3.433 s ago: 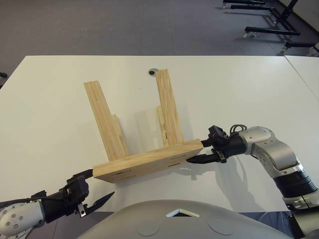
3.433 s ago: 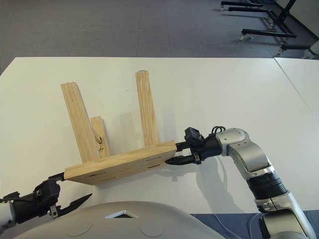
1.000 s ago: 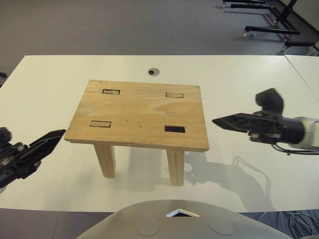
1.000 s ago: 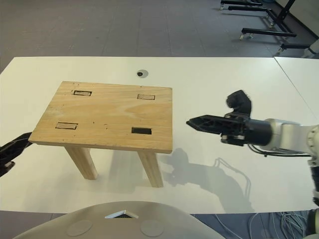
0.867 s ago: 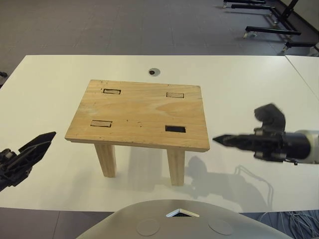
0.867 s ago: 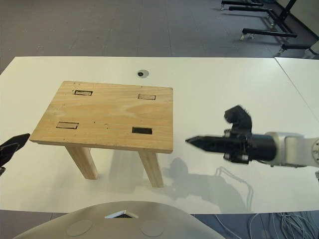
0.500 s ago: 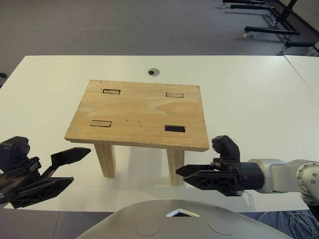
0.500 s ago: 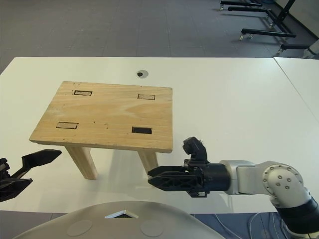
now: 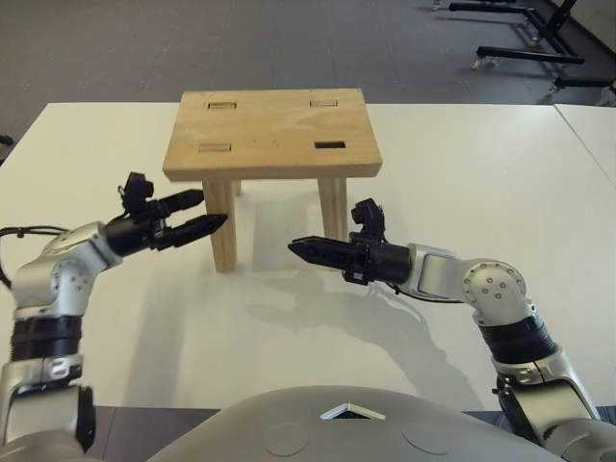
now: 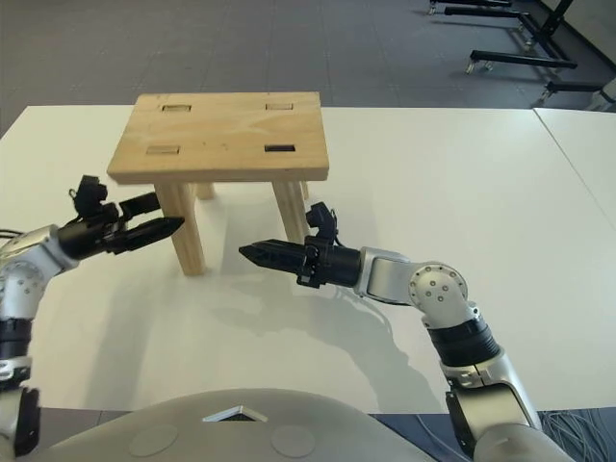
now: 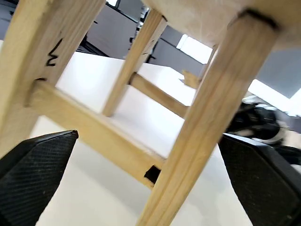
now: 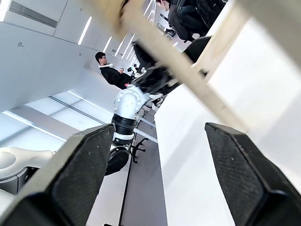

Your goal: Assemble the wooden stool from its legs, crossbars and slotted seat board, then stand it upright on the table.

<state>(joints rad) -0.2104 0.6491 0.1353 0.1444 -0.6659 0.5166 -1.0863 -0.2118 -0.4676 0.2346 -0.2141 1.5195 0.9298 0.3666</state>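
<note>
The assembled wooden stool (image 9: 269,130) stands upright on the white table (image 9: 462,173), at the middle towards the far side, with four slots in its seat board. My left gripper (image 9: 204,212) is open just left of the front left leg (image 9: 222,231), not touching it. In the left wrist view its pads (image 11: 33,165) flank a leg (image 11: 211,117) and a crossbar (image 11: 94,136). My right gripper (image 9: 300,248) is open, points left and hovers in front of the front right leg (image 9: 332,207). Nothing is between its pads (image 12: 80,179).
A second white table (image 9: 597,125) adjoins on the right. Black wheeled frames (image 9: 525,53) stand on the floor beyond the far right corner. Bare tabletop lies to both sides of the stool and along the front edge.
The stool now stands farther back on the table. Both grippers have moved from the table's front edge up to the stool's front legs, left from the left, right from the right.
</note>
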